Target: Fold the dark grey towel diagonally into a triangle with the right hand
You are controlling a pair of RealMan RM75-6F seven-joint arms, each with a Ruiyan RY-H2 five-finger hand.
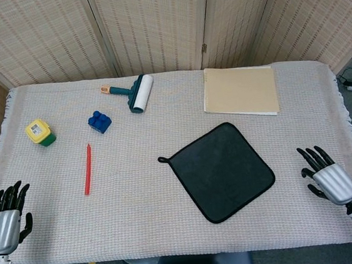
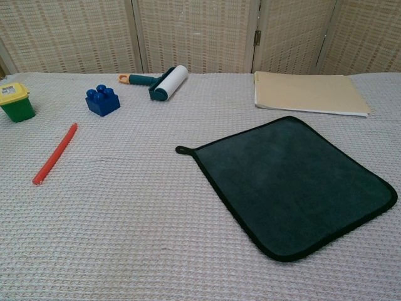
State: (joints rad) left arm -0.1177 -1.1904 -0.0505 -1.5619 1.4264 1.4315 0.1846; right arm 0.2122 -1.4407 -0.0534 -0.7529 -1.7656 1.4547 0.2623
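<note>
The dark grey towel (image 1: 223,170) lies flat and unfolded on the table, turned like a diamond, with a small loop at its left corner; the chest view shows the towel (image 2: 294,182) at centre right. My right hand (image 1: 327,175) hovers open over the table's right side, a short way right of the towel's right corner, fingers spread. At the near left edge of the table, my left hand (image 1: 4,216) is open with nothing in it. Neither hand appears in the chest view.
A tan folder (image 1: 241,90) lies behind the towel. A lint roller (image 1: 135,93), a blue block (image 1: 100,121), a yellow-lidded green pot (image 1: 40,132) and a red pen (image 1: 88,169) lie on the left half. A woven cloth (image 1: 139,199) covers the table.
</note>
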